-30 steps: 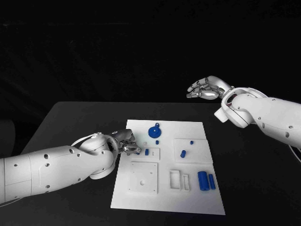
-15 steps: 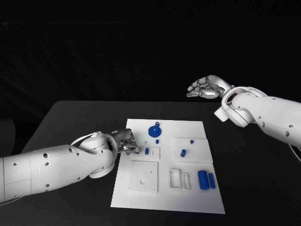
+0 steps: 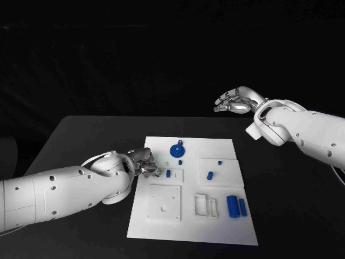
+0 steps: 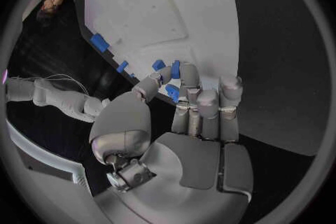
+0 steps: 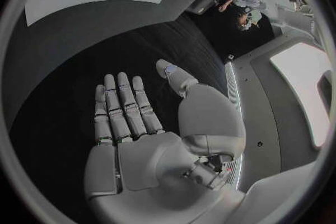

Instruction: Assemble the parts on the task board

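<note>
One small blue part (image 4: 173, 91) is pinched in the fingertips of the left hand (image 3: 144, 163), at the board's (image 3: 219, 232) 9 o'clock edge. In the left wrist view the part sits between the thumb and the other fingers, close above the white plate. The right hand (image 3: 237, 101) is raised well apart from the board, beyond its 1 o'clock corner, over the tabletop (image 3: 87, 135); its fingers are loosely curved and it holds nothing.

The other parts lie on the board: a round blue piece (image 3: 177, 150) toward 12 o'clock, a short peg (image 3: 209, 175) near the centre, another small peg (image 3: 168, 174) just beside the left hand, and two long pieces (image 3: 236, 206) toward 4 o'clock.

I think the main risk is the thin grip. The part is small and held only at the tips, so it may turn or slip out when it is pressed into its seat. If it meets the seat tilted, it could jam or push the plate sideways, because nothing steadies the board. The fingers are also very near the small peg and could knock it.

Against the earlier frames almost nothing differs: the left hand stays at the same edge with the same pinch, the right hand stays raised, and no part on the board has moved.
</note>
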